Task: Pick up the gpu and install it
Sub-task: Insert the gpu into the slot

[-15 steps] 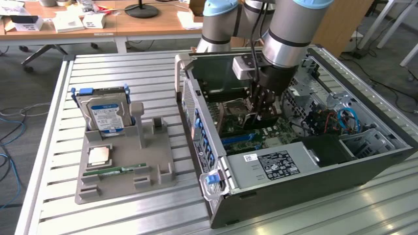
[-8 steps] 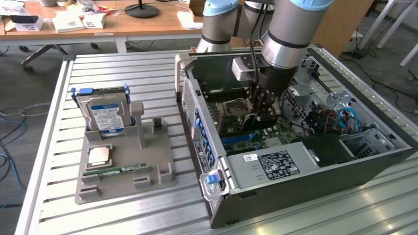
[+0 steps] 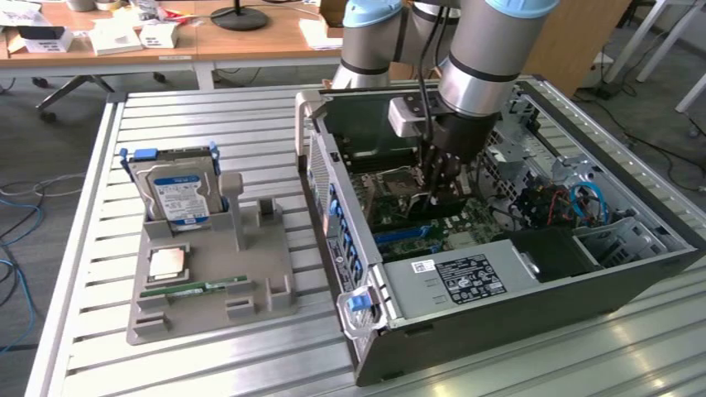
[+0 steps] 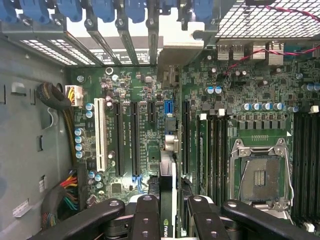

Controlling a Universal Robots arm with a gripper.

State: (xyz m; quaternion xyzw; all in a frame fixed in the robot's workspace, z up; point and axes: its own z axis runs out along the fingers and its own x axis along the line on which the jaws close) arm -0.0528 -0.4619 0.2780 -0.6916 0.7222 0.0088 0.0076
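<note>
Grey slats make up the table (image 3: 221,116) in the exterior view. On it, an open computer case (image 3: 530,306) lies on its side towards the exterior view's right. The robot arm (image 3: 485,50) reaches down into the case, and the gripper (image 3: 441,178) hangs low over the motherboard (image 3: 414,215). Well apart, on the exterior view's left, a grey holder (image 3: 259,289) carries a hard drive (image 3: 177,194) standing upright, a processor chip (image 3: 168,263) lying flat and a narrow RAM stick (image 3: 204,287) beside it.

In the wrist view, the black fingers (image 4: 147,202) are clamped on the gpu (image 4: 167,165). The card shows edge-on between them, with a green logo near the grip. It stands upright over the green board, parallel to the long black expansion slots (image 4: 134,137). Its silver end bracket (image 4: 182,50) reaches towards the row of blue latches (image 4: 70,10) at the case wall. Whether the card's edge is seated in a slot I cannot tell. An empty processor socket (image 4: 262,175) lies to one side.
</note>
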